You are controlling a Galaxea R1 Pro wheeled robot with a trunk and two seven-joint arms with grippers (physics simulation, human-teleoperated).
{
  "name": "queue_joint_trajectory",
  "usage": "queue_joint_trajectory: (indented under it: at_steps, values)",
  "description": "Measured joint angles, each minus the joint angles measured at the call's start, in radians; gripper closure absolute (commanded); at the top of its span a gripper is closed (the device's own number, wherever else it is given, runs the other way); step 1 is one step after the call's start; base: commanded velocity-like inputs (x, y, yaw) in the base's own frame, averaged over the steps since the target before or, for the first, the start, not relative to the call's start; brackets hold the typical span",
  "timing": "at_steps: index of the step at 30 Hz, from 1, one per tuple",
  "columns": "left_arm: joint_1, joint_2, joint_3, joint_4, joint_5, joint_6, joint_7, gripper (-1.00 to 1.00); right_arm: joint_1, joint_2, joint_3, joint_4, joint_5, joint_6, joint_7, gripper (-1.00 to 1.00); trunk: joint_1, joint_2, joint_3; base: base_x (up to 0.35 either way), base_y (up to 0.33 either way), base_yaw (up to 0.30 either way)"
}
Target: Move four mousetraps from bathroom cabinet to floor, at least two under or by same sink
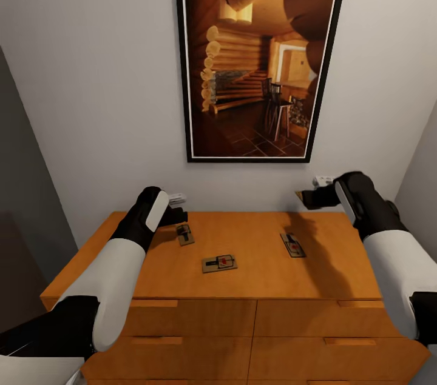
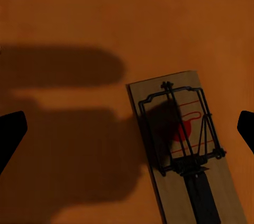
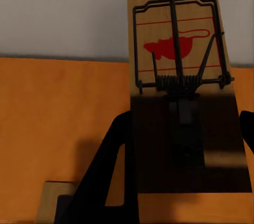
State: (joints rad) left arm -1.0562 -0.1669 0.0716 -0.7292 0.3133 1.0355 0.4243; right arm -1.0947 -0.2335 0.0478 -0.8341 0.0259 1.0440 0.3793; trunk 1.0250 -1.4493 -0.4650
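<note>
Right gripper (image 1: 309, 197) clamped on one mousetrap (image 3: 180, 75), held up off the cabinet top — in the right wrist view the trap's wooden base stands between the dark fingers (image 3: 106, 181), spring bar and red mark facing the camera, its upper part seen against the grey wall. In the head view this gripper hangs above the cabinet's right rear corner, close to the wall.

Left gripper (image 1: 176, 215) spread wide, holding nothing. Left wrist view: the two black fingertips (image 2: 11, 131) sit at opposite edges of the picture, with a second mousetrap (image 2: 182, 139) lying flat on the wood between them, nearer one finger than the other; not touching either. Gripper shadow falls across the wood and part of that trap.

Cabinet (image 1: 255, 312): orange-brown wood, drawer fronts visible along the front. On its top, head view: the trap by the left gripper (image 1: 184, 234), a third mousetrap (image 1: 219, 263) near the middle, a fourth mousetrap (image 1: 292, 245) toward the right — all lying flat, well apart from each other.

Room: plain grey wall behind the cabinet, with a tall black-framed picture (image 1: 258, 51) of a log interior hanging above it.
</note>
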Motion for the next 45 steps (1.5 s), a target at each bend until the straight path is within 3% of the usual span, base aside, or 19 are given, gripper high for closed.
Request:
queue_joint_trajectory:
  at_steps: [33, 45]
  values:
    - [0.0, -0.001, 0.001, 0.002, -0.009, -0.009, 0.011, -1.0, 0.005, 0.006, 0.012, -0.003, 0.004, 0.0, 0.009, 1.0, 0.0, 0.0, 0.0, -0.034, -0.03, 0.0]
    - [0.0, -0.007, 0.004, 0.0, 0.02, -0.009, 0.156, -1.0, 0.005, 0.006, 0.012, -0.001, 0.003, 0.0, 0.009, 1.0, 0.0, 0.0, 0.0, 0.0, 0.0, 0.0]
